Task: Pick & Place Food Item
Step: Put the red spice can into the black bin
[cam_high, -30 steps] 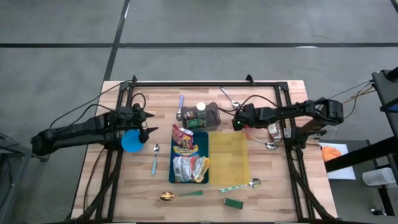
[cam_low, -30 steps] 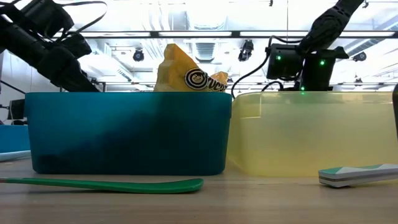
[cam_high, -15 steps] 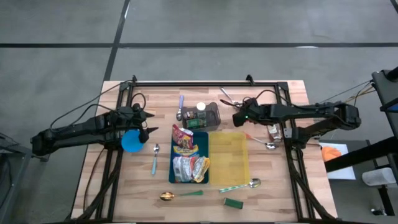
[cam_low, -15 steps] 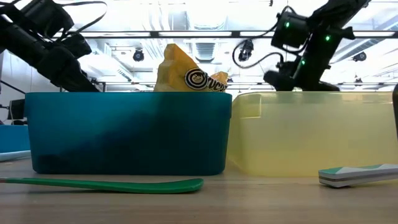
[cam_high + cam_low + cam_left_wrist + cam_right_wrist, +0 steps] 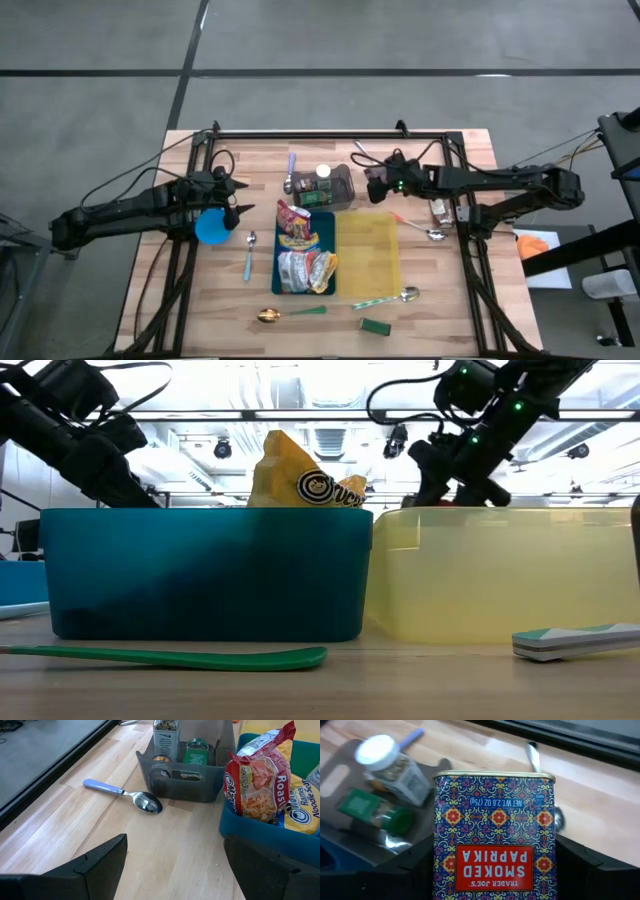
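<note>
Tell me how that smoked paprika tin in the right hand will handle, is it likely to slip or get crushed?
The paprika tin looks like rigid metal with flat sides, so the right hand probably won't crush it. Its glossy printed faces could slide between the fingers. It looks small and likely light, and being tall and narrow, it may tip when set down.

Robotics lab or industrial hall, bare grey concrete floor (image 5: 400, 40) around a wooden table (image 5: 260, 290) in a black frame (image 5: 330, 133), exposed ceiling ducts (image 5: 330, 435) and strip lights (image 5: 300, 380), cables (image 5: 140, 175) trailing.
</note>
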